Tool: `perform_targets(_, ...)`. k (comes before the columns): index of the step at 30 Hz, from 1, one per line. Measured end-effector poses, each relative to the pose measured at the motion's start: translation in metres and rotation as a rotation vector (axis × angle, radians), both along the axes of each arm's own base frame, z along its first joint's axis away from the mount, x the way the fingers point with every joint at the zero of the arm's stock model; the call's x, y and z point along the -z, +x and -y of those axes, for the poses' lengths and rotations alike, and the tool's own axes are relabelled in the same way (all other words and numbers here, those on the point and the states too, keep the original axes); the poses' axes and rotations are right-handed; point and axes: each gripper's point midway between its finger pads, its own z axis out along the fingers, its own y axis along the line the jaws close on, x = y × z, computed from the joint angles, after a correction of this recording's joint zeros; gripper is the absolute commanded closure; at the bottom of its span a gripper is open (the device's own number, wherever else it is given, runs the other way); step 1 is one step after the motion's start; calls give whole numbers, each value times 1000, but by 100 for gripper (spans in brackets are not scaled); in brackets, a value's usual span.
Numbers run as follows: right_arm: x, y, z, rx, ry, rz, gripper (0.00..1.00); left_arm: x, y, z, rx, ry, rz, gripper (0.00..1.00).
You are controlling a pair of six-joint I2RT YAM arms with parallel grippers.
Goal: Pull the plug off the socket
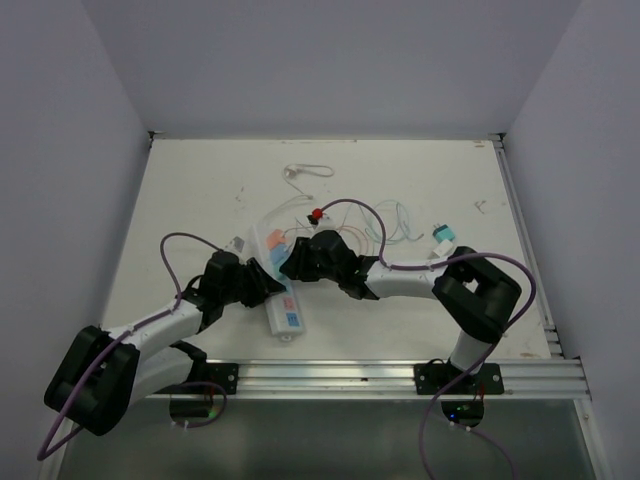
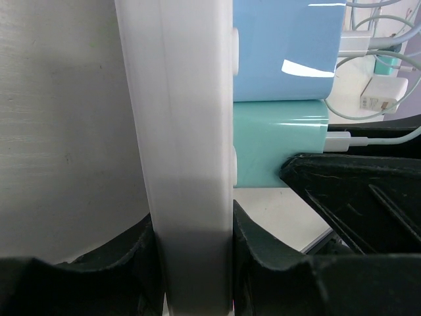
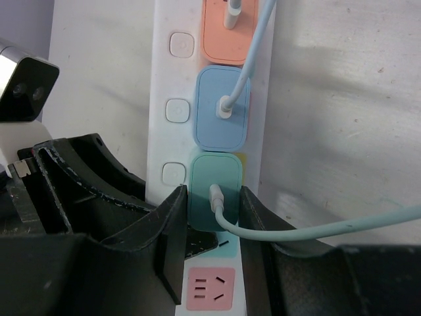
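Observation:
The socket (image 1: 286, 318) is a long white power strip lying near the middle of the table. My left gripper (image 2: 193, 263) is shut on the strip's white body (image 2: 184, 131), one finger on its top face, the other on its underside. A teal plug (image 3: 216, 191) with a pale teal cable sits in the strip, beside a blue plug (image 3: 222, 108) and an orange one (image 3: 230, 29). My right gripper (image 3: 212, 204) is shut on the teal plug, its pads against the plug's two sides. Both grippers meet over the strip in the top view, left (image 1: 262, 285) and right (image 1: 298, 258).
An empty pink outlet (image 3: 210, 288) lies just below the teal plug. Loose cables spread behind the strip, with a teal adapter (image 1: 443, 236) at the right and a white cable loop (image 1: 308, 171) farther back. A metal rail (image 1: 400, 375) runs along the near edge.

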Motion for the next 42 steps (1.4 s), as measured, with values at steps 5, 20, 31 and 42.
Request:
perform_targets(5,0,0,0,4,4,-5,50,0,-1,0,0,0,0,100)
perform_targets(20,15,-10,-11,-12,18,-69,50,0,-8,-2,4,-11,8,100)
perform_targets(31,12,-9,-13,-7,35,-75,100,1,-8,-3,-4,-6,4,100)
perform_targets(42,3,-13,1,-23,69,-92,100,-5,-11,-1,8,-10,19,100)
